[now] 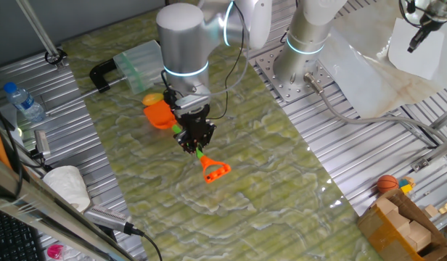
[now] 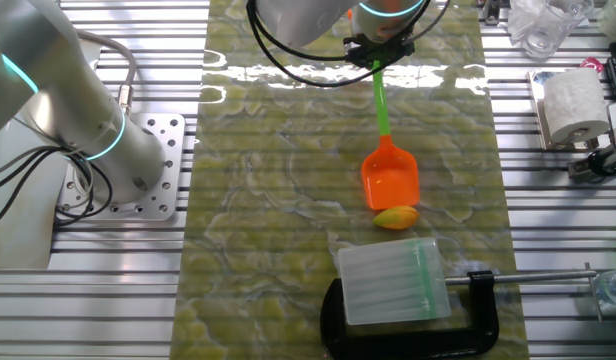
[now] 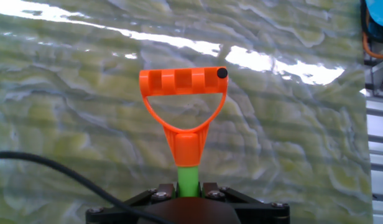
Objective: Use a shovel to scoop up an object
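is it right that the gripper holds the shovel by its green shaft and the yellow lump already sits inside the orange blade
Not quite. The gripper does hold the shovel by its green shaft, but the yellow lump is not inside the blade. The other fixed view shows it lying on the table at the blade's front edge, not yet scooped up.

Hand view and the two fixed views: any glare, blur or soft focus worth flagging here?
Hand view: bright glare streaks on the table behind the sharp D-handle of the shovel; the gripper at the bottom edge is dark and soft. The other fixed view: white glare band on the far side of the mat, the object crisp. One fixed view: evenly lit, mild sheen only.
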Motion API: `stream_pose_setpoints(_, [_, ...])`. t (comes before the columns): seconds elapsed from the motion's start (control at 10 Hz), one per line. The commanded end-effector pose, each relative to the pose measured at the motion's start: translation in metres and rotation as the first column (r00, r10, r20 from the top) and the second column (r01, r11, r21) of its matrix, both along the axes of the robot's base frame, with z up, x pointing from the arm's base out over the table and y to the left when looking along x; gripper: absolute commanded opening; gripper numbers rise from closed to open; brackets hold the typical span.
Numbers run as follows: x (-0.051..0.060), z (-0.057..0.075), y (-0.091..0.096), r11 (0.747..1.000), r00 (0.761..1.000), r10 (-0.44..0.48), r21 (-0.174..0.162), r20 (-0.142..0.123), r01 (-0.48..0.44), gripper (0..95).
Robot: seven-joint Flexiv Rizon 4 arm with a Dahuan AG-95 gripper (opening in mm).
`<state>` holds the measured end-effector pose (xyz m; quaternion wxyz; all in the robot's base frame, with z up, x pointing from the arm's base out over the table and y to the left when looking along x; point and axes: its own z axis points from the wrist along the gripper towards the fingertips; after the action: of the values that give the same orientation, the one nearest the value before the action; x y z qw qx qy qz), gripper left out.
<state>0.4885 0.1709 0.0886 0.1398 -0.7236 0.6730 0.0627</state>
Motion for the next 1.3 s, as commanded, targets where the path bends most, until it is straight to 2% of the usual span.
stream_pose_setpoints(0.1, [0.007, -0.003, 0.0, 0.999, 1.0, -0.03, 0.021, -0.008, 0.03, 0.0])
stream_pose_setpoints(0.2, [0.01, -0.004, 0.0, 0.999, 0.999, -0.039, 0.031, -0.012, 0.039, 0.0])
stream_pose_setpoints(0.4, [0.017, -0.004, 0.002, 0.995, 0.997, -0.061, 0.081, -0.039, 0.064, 0.0])
stream_pose_setpoints(0.8, [0.017, -0.004, 0.002, 0.995, 0.998, -0.055, 0.081, -0.037, 0.058, 0.0])
stream_pose_setpoints(1.0, [0.016, -0.004, 0.002, 0.999, 1.0, -0.014, 0.037, -0.022, 0.014, 0.0])
stream_pose_setpoints(1.1, [0.014, -0.005, 0.0, 1.0, 1.0, 0.001, 0.026, -0.017, 0.0, 0.0])
stream_pose_setpoints(1.3, [0.009, -0.007, -0.004, 0.999, 1.0, 0.006, 0.034, -0.014, -0.006, 0.0])
